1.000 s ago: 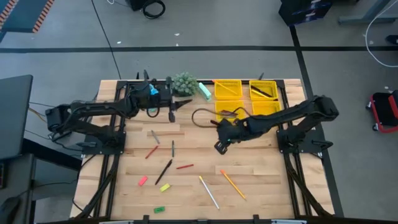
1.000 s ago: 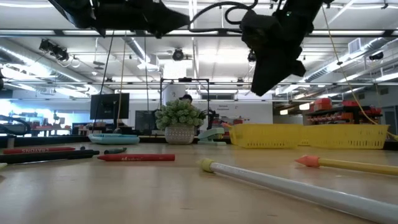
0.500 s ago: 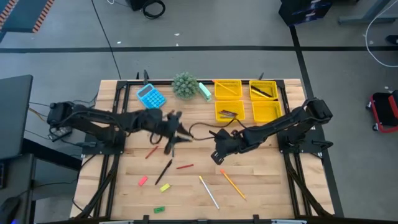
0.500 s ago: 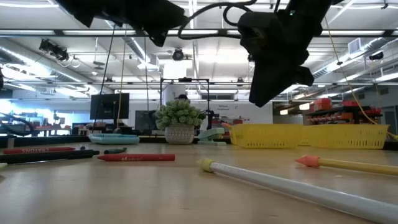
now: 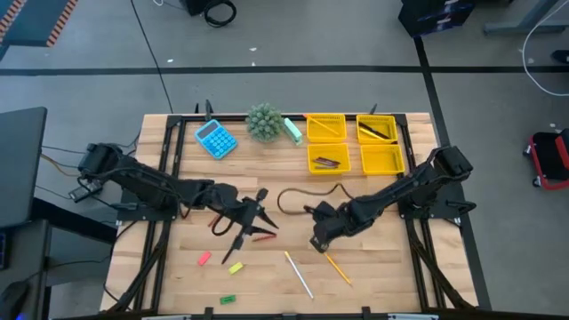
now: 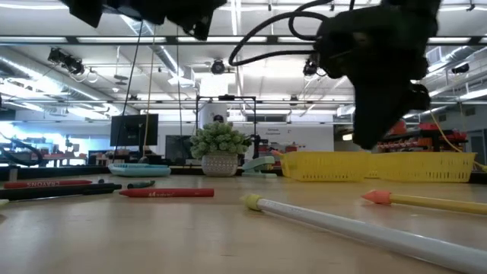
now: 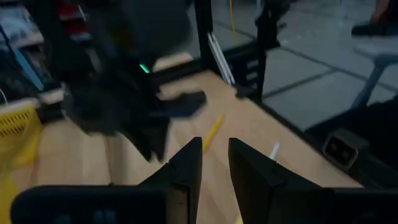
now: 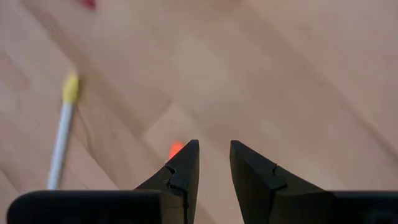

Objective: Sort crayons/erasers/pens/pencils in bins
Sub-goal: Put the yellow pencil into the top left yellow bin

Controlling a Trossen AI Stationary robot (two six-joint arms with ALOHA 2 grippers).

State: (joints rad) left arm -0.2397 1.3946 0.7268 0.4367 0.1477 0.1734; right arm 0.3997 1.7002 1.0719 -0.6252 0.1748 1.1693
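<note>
Your right gripper (image 5: 316,242) hangs mid-bench, fingers slightly apart and empty, just above the orange pencil (image 5: 336,266); your left gripper (image 5: 252,218) hovers over the black pen (image 5: 236,244), fingers parted, holding nothing; the four bins (image 5: 326,128) sit at the far edge.

Right arm low, left arm higher, fingers (image 8: 183,171) parted.
</note>
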